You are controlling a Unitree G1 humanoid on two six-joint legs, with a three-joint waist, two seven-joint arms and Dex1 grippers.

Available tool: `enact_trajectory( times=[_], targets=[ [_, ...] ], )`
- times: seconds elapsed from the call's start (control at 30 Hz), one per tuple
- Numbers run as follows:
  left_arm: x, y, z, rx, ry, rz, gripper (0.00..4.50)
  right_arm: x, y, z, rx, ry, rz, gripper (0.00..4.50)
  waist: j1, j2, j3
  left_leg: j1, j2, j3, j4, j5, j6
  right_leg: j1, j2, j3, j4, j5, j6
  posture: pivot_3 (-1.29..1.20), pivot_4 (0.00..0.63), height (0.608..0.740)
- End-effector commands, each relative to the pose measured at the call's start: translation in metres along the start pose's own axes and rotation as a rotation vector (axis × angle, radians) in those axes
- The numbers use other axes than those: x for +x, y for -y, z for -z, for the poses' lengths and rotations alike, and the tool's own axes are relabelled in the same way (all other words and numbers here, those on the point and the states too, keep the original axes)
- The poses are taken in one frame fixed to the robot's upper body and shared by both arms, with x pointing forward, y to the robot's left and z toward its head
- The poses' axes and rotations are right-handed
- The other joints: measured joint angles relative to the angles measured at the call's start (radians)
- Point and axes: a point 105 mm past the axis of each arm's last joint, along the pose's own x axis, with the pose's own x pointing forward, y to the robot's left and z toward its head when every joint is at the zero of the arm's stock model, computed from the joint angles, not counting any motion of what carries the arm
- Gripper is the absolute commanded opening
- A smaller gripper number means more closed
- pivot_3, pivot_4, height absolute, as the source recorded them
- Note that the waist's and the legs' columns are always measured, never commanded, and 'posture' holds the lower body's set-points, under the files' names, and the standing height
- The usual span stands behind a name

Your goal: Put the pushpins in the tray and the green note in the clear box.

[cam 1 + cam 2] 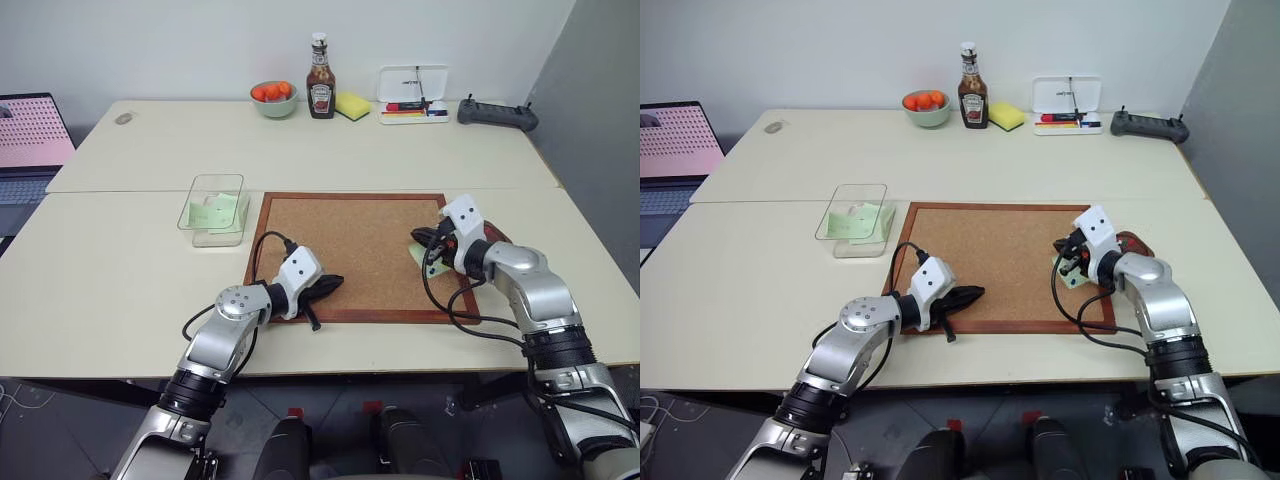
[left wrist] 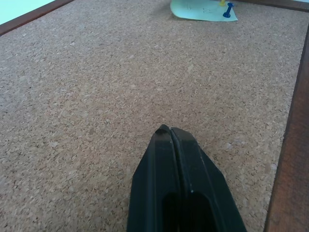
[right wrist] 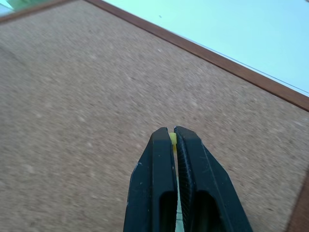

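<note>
Closest in, the left gripper (image 2: 170, 131) rests shut and empty on the cork board (image 1: 350, 240). Right gripper (image 3: 172, 134) pinches a yellow pushpin (image 3: 172, 139) above the pale-green note (image 2: 203, 8), pinned by a blue pushpin (image 2: 228, 9). Clear box (image 1: 213, 208) sits on the beige table (image 1: 120, 250).

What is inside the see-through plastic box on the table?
Inside the clear rectangular plastic box lies a pale-green paper note. Anything under that note is covered and cannot be seen.
</note>
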Motion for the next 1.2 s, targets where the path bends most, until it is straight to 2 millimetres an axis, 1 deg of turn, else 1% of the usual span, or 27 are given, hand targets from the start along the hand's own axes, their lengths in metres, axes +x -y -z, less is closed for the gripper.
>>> enact_trajectory(
  times=[0.03, 0.13, 0.2, 0.23, 0.37, 0.5, 0.6, 0.63, 0.77, 0.83, 0.87, 0.93, 1.0, 1.2],
  targets=[
    [0.0, 0.012, 0.02, -0.027, -0.076, 0.042, 0.0, -0.011, 0.009, -0.029, -0.005, 0.125, 0.042, 0.15, 0.0, 0.0, 0.0, 0.0, 0.0, 0.0, 0.0, 0.0, 0.0, 0.0, 0.0, 0.0, 0.0, 0.0, 0.0, 0.0, 0.15, 0.74],
    [0.0, 0.013, 0.02, -0.027, -0.077, 0.042, 0.0, -0.02, 0.019, -0.036, 0.001, 0.156, 0.09, 0.15, 0.0, 0.0, 0.0, 0.0, 0.0, 0.0, 0.0, 0.0, 0.0, 0.0, 0.0, 0.0, 0.0, 0.0, 0.0, 0.0, 0.15, 0.74],
    [0.0, 0.013, 0.021, -0.024, -0.08, 0.045, 0.0, -0.034, 0.035, -0.038, 0.008, 0.155, 0.168, 0.15, 0.001, 0.0, 0.0, 0.0, 0.0, 0.0, 0.0, 0.0, 0.0, 0.0, 0.0, 0.0, 0.0, 0.0, 0.0, 0.0, 0.15, 0.74],
    [0.0, 0.014, 0.022, -0.022, -0.081, 0.045, 0.0, -0.038, 0.04, -0.038, 0.01, 0.152, 0.192, 0.15, 0.001, 0.0, 0.0, 0.0, 0.0, 0.0, 0.0, 0.0, 0.0, 0.0, 0.0, 0.0, 0.0, 0.0, 0.0, 0.0, 0.15, 0.74],
    [0.001, 0.016, 0.022, -0.018, -0.08, 0.059, 0.0, -0.064, 0.063, -0.017, -0.065, 0.026, 0.302, 0.15, 0.003, 0.0, 0.0, 0.0, 0.0, 0.0, 0.0, 0.0, 0.0, 0.001, 0.0, 0.0, -0.001, 0.0, 0.0, 0.0, 0.15, 0.74],
    [0.002, 0.016, 0.022, -0.012, -0.077, 0.068, 0.0, -0.082, 0.083, 0.004, -0.163, -0.116, 0.394, 0.15, 0.002, 0.002, -0.001, 0.001, 0.0, 0.001, 0.0, 0.0, 0.0, 0.001, 0.0, 0.0, -0.001, 0.0, 0.0, 0.0, 0.15, 0.74],
    [0.004, 0.016, 0.022, -0.007, -0.077, 0.073, 0.0, -0.085, 0.087, 0.013, -0.221, -0.183, 0.406, 0.15, 0.001, 0.002, -0.002, 0.002, 0.0, 0.002, 0.0, 0.0, 0.0, 0.001, 0.0, 0.001, -0.001, -0.002, -0.003, 0.0, 0.15, 0.74],
    [0.004, 0.016, 0.021, -0.005, -0.076, 0.074, 0.0, -0.084, 0.086, 0.015, -0.241, -0.201, 0.401, 0.15, 0.001, 0.002, -0.002, 0.003, 0.0, 0.003, 0.0, 0.0, 0.0, 0.002, 0.0, 0.002, -0.001, -0.003, -0.005, 0.0, 0.15, 0.74],
    [0.006, 0.015, 0.02, -0.003, -0.073, 0.075, 0.0, -0.081, 0.089, 0.023, -0.294, -0.238, 0.4, 0.15, 0.002, 0.002, -0.002, 0.004, 0.0, 0.003, 0.0, 0.0, 0.0, 0.003, 0.0, 0.002, -0.001, -0.003, -0.005, 0.0, 0.15, 0.74],
    [0.005, 0.015, 0.021, -0.001, -0.077, 0.072, 0.0, -0.076, 0.093, 0.027, -0.314, -0.241, 0.41, 0.53, 0.002, 0.002, -0.002, 0.004, 0.0, 0.003, 0.0, 0.0, 0.0, 0.003, 0.0, 0.002, -0.001, -0.003, -0.005, 0.0, 0.15, 0.74],
    [0.005, 0.015, 0.022, 0.0, -0.079, 0.071, 0.0, -0.074, 0.095, 0.03, -0.323, -0.247, 0.419, 0.63, 0.002, 0.002, -0.002, 0.004, 0.0, 0.003, 0.0, 0.0, 0.0, 0.003, 0.0, 0.002, -0.001, -0.003, -0.005, 0.0, 0.15, 0.74],
    [0.005, 0.015, 0.022, 0.0, -0.08, 0.07, 0.0, -0.072, 0.099, 0.032, -0.342, -0.258, 0.426, 1.18, 0.002, 0.002, -0.002, 0.004, 0.0, 0.003, 0.0, 0.0, 0.0, 0.003, -0.001, 0.002, -0.001, -0.003, -0.005, 0.0, 0.15, 0.74],
    [0.005, 0.015, 0.022, 0.0, -0.08, 0.068, 0.0, -0.07, 0.1, 0.032, -0.347, -0.256, 0.424, 1.51, 0.002, 0.002, -0.002, 0.004, 0.0, 0.003, 0.0, 0.0, 0.0, 0.003, 0.0, 0.002, -0.001, -0.003, -0.005, 0.0, 0.15, 0.74],
    [0.004, 0.014, 0.022, 0.0, -0.079, 0.064, 0.0, -0.068, 0.102, 0.034, -0.338, -0.249, 0.425, 2.9, 0.002, 0.002, -0.002, 0.004, 0.0, 0.003, 0.0, 0.0, 0.0, 0.003, 0.0, 0.002, -0.001, -0.001, -0.001, 0.0, 0.15, 0.74]
  ],
)
